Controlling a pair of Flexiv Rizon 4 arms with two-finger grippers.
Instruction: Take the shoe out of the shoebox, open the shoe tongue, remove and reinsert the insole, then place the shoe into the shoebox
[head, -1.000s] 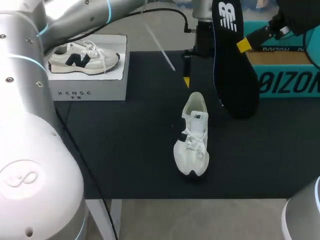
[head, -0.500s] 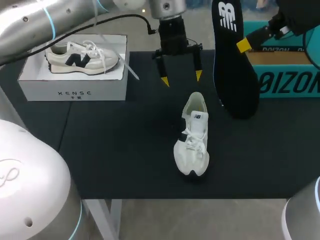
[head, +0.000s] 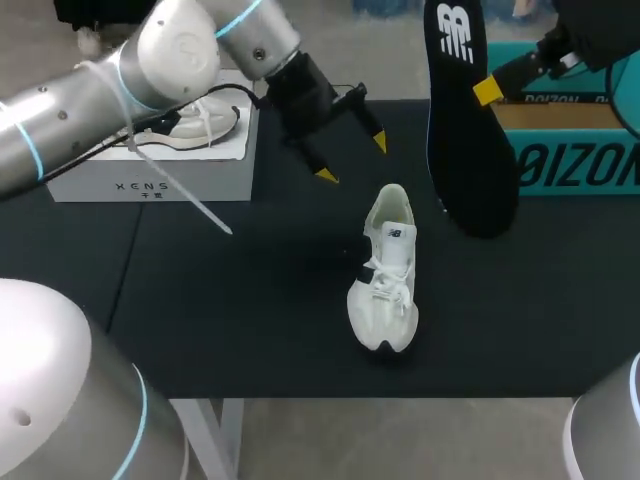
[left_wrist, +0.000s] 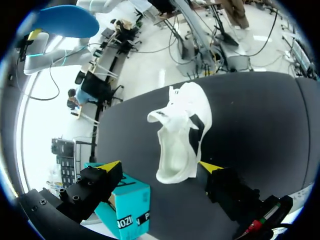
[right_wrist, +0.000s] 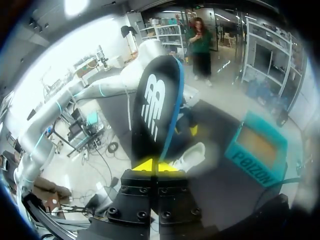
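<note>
On the desk (head: 250, 300): white shoe (head: 384, 270) lies mid-desk, out of the box.
Left pincer (head: 352, 158): fingers apart, hovering near the heel, not touching.
Right pincer (head: 487, 92): clamped on insole (head: 465, 110), held upright beside the shoe.
Tip: likely steady the heel collar first, then feed the insole in toe-first.

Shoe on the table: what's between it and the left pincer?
Nothing. In the head view, only bare black table shows between the white shoe and the open left pincer, which hangs just behind the heel.

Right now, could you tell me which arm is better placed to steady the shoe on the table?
Left, I think: the left pincer hangs open by the heel of the shoe, while the right pincer is shut on the black insole.
</note>
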